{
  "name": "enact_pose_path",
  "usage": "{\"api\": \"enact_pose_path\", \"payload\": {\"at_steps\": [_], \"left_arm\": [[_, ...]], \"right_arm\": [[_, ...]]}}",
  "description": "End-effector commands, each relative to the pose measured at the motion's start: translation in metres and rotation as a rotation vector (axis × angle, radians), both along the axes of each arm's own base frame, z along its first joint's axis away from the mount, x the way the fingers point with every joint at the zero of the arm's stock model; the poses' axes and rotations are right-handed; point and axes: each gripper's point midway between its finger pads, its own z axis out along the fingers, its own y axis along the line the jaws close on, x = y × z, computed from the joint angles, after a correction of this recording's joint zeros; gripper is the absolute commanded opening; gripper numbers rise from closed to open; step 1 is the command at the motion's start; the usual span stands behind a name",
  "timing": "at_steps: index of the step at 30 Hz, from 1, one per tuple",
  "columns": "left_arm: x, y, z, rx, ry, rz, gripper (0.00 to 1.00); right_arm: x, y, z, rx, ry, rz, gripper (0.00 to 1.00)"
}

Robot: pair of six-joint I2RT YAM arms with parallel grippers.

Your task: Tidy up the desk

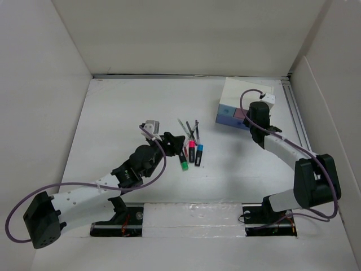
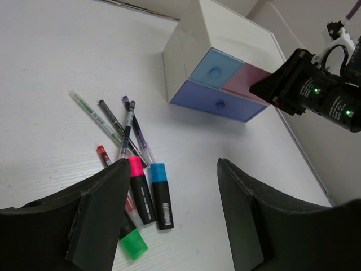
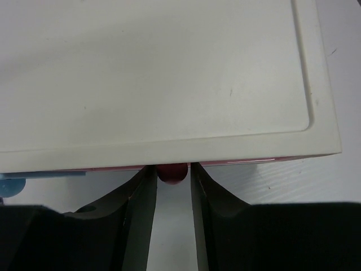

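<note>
The white desk (image 1: 124,113) holds a small white drawer box (image 1: 248,93) at the back right, with two blue drawers and a pink drawer (image 2: 248,79). My right gripper (image 1: 248,119) is at the box's front; in the right wrist view its jaws (image 3: 173,176) are closing around the pink drawer's round knob (image 3: 172,171). A cluster of pens and highlighters (image 1: 190,148) lies mid-desk: pink (image 2: 140,189), blue (image 2: 161,195) and green (image 2: 133,245) highlighters with several thin pens (image 2: 121,130). My left gripper (image 1: 179,144) is open and empty (image 2: 174,164), at the left edge of the cluster.
White panels wall the desk on three sides. The box's top (image 3: 158,68) fills the right wrist view. A metal rail (image 1: 296,116) runs along the right edge beside the box. Bare desk surface (image 1: 124,101) lies at the left and back.
</note>
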Motion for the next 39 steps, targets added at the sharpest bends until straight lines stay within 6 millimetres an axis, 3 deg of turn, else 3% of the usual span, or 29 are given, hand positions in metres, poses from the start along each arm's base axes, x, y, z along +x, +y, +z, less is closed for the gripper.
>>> {"api": "enact_pose_path", "payload": {"at_steps": [1,10,15,25,27,39], "left_arm": [[0.002,-0.005,0.01,-0.029,-0.033,-0.013,0.58],[0.004,-0.01,0.012,-0.015,-0.038,-0.025,0.58],[0.005,-0.019,0.013,-0.007,-0.039,-0.053,0.58],[0.001,-0.044,0.007,-0.031,-0.018,-0.145,0.57],[0.001,-0.045,0.008,-0.036,-0.018,-0.153,0.57],[-0.003,-0.049,0.007,-0.048,-0.019,-0.182,0.57]], "right_arm": [[0.028,0.001,0.034,0.028,-0.121,-0.009,0.35],[0.042,-0.006,0.038,0.009,-0.149,-0.013,0.21],[0.036,-0.003,0.037,0.018,-0.141,0.007,0.16],[-0.022,0.019,0.019,0.066,-0.089,0.081,0.15],[-0.033,0.023,0.01,0.077,-0.062,0.093,0.15],[-0.089,0.042,0.001,0.115,-0.016,0.158,0.15]]}}
